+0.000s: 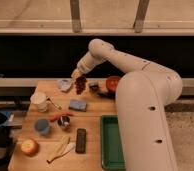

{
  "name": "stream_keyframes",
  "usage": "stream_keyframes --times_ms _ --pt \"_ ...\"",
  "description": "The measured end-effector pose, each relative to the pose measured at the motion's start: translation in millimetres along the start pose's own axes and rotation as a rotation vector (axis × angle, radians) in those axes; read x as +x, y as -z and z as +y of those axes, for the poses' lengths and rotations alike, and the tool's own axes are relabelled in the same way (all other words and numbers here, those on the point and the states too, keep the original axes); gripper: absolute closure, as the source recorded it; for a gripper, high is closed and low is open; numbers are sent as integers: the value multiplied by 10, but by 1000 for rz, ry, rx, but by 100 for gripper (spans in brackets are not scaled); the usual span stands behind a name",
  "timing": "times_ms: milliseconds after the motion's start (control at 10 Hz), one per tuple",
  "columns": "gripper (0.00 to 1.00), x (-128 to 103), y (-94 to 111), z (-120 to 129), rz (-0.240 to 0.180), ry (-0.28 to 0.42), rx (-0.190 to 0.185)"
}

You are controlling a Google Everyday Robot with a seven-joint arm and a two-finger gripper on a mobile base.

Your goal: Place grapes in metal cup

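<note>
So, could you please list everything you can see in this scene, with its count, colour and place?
table: one, light wood, centre
grapes: one bunch, dark reddish-purple, hanging over the table's far side
metal cup: one, silver, left of centre
blue cup: one, blue, left of the metal cup
mug: one, white, far left
sponge: one, blue, centre
bowl: one, red-orange, far right, partly behind the arm
apple: one, red-yellow, near left corner
banana: one, pale yellow, near edge
flat bar: one, black, right of the banana
tray: one, green, near right
arm: one, white, right side
tool: one, shut on the grapes, above the far edge
</note>
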State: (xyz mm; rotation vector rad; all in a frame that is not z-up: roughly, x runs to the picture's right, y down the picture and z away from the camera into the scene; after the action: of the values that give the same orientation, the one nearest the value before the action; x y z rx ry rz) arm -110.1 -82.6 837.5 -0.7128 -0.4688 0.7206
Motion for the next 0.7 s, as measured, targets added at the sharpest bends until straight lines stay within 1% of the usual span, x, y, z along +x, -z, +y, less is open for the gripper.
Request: stream_keyframes --times_ms 200,400,500,600,700 --pt "100 -76 60 279 16 39 -42" --pt "100 -139 159 621 39 74 -117" --pt "100 -146 178 798 49 88 -168" --pt "100 -162 188 994 51 99 -258" --pt "100 -133 207 1129 59 108 -339"
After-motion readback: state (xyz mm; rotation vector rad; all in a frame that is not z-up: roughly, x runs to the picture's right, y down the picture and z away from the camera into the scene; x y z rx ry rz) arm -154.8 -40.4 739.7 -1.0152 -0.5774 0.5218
